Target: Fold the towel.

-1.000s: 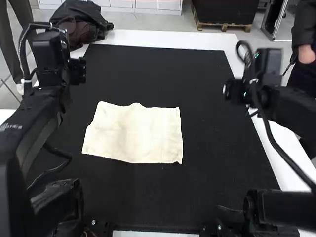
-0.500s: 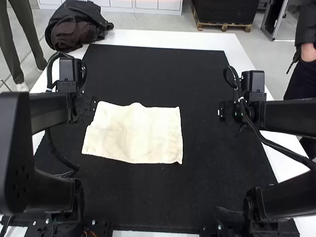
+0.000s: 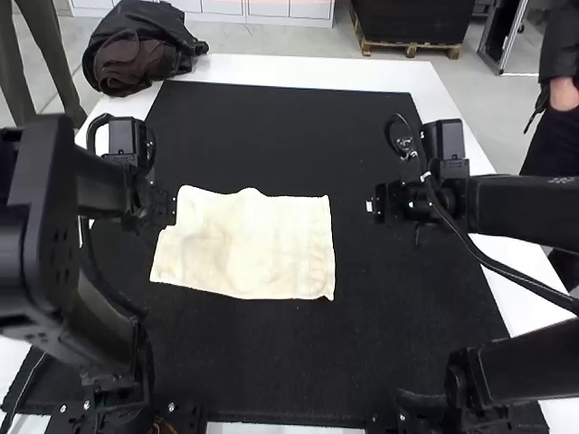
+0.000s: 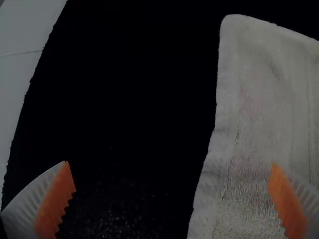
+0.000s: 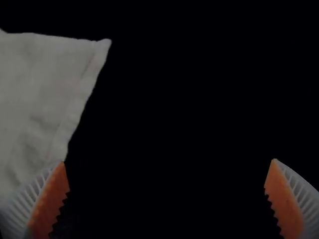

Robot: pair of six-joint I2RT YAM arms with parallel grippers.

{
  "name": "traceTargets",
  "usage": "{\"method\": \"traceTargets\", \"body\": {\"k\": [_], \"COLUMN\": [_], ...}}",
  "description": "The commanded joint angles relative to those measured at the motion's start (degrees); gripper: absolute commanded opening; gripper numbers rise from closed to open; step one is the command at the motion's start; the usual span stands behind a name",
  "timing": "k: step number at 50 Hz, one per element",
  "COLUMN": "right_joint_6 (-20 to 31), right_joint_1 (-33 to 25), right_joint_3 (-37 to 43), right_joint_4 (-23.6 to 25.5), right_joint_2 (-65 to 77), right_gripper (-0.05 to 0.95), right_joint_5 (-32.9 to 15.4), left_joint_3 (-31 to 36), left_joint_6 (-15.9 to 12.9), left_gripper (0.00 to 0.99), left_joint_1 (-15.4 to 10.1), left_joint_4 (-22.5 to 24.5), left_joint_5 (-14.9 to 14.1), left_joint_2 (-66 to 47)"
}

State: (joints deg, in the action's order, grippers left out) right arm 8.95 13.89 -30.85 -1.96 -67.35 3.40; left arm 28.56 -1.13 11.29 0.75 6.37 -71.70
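Surface: a white tabletop [image 3: 289,70], mostly covered by a black mat [image 3: 280,136]. White margin shows along the far side of the mat and down both its flanks, with a narrow white strip at bottom centre of the frame. In the left wrist view, the mat's edge is slightly ragged, and a thin seam crosses the bare white part.

Left side of frame: the left arm [image 3: 99,190] extends over the mat's left margin. Its end effector [image 3: 170,208] is at left of centre, by the towel's left edge. It is open and holding nothing; its orange pads [image 4: 57,199] stand wide apart, one in line with bare mat, the other with towel. Contact with the cloth cannot be determined.

Left of centre: the towel [image 3: 249,244], cream, lies spread on the mat in a rough rectangle. Its left edge is uneven, its far edge has a small bump, and shallow ripples are noted. Whether it is in one layer or more cannot be determined.

Right side of frame: the right arm [image 3: 516,203] reaches inward over the mat. Its end effector [image 3: 372,206] is right of centre, a little apart from the towel's right edge in the high view, open and empty.
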Motion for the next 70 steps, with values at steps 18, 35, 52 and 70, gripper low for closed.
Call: {"method": "traceTargets", "body": {"k": [18, 35, 52, 70], "right_joint_6": [-7.4, -10.3, -12.8, -12.7], "right_joint_1": [2.0, 4.6, 6.7, 7.0], "right_joint_3": [-2.7, -5.1, -9.8, -15.4], "right_joint_4": [-4.5, -8.5, -11.3, -13.2], "right_joint_2": [-10.3, -18.8, -24.8, -33.5], "right_gripper": [0.91, 0.91, 0.91, 0.91], "right_joint_5": [6.7, 9.0, 8.9, 9.0], "left_joint_3": [3.0, 7.3, 12.0, 14.3], "left_joint_6": [0.9, 0.7, 0.5, 0.2], "left_gripper": [0.946, 0.949, 0.957, 0.959], "left_joint_1": [-0.1, 0.0, -0.1, 0.0], "left_joint_4": [6.4, 10.8, 12.7, 14.1], "left_joint_5": [-5.1, -8.0, -8.0, -8.0], "left_joint_2": [-10.7, -20.1, -25.9, -29.3]}}
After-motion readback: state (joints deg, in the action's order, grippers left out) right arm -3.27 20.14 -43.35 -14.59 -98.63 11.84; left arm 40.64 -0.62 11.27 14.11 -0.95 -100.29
